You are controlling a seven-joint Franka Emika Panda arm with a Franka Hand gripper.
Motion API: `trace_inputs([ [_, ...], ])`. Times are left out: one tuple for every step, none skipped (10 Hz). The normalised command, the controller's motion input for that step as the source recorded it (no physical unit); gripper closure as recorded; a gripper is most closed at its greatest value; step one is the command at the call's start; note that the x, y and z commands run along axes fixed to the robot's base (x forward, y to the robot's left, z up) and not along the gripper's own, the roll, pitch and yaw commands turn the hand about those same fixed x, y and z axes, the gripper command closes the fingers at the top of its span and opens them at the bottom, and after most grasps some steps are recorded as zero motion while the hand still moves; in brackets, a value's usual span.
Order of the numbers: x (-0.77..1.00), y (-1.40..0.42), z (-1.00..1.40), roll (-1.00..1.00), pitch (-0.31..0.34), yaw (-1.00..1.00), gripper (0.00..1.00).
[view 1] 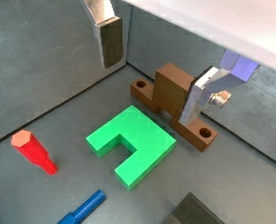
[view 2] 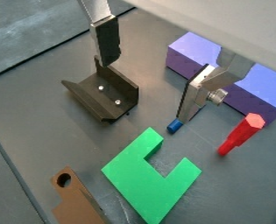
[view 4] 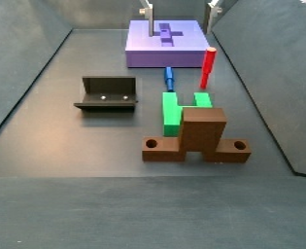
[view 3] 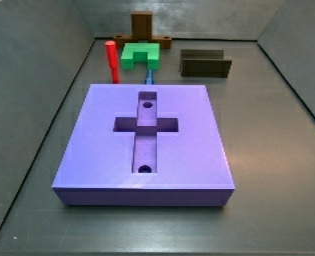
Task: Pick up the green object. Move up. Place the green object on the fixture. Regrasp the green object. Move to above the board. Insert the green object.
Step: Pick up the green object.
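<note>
Green object [view 2: 150, 175] flat on floor, below open, empty end effector [view 2: 152, 77]

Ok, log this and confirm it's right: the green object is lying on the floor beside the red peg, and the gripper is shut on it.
Wrong on the grip. In both wrist views the gripper hangs open above the floor with nothing between its fingers. The green object lies free below it. The rest stands: a side view shows it on the floor beside the red peg.
</note>
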Motion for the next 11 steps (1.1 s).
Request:
trace_inputs([
  [0.02,0.00,0.00,0.00,0.001,0.00,0.00],
  [0.05,0.00,-0.15,-0.01,0.000,-0.08,0.00],
  [0.09,-0.17,-0.25,-0.03,-0.011,-0.03,0.00],
  [0.00,-0.15,-0.69,-0.12,-0.126,-0.09,0.00],
  [0.00,-0.19,-0.74,-0.15,-0.134,-0.07,0.00],
  [0.00,-0.14,-0.75,-0.16,-0.100,0.00,0.00],
  [0.00,-0.05,-0.76,-0.14,-0.114,0.00,0.00],
  [0.00,-0.06,-0.62,-0.16,-0.170,0.09,0.00],
  [0.00,-0.15,-0.67,-0.09,-0.207,0.04,0.00],
  [0.00,-0.14,-0.71,-0.06,-0.229,0.00,0.00],
  [-0.01,-0.16,-0.71,-0.04,-0.243,0.00,0.00],
])
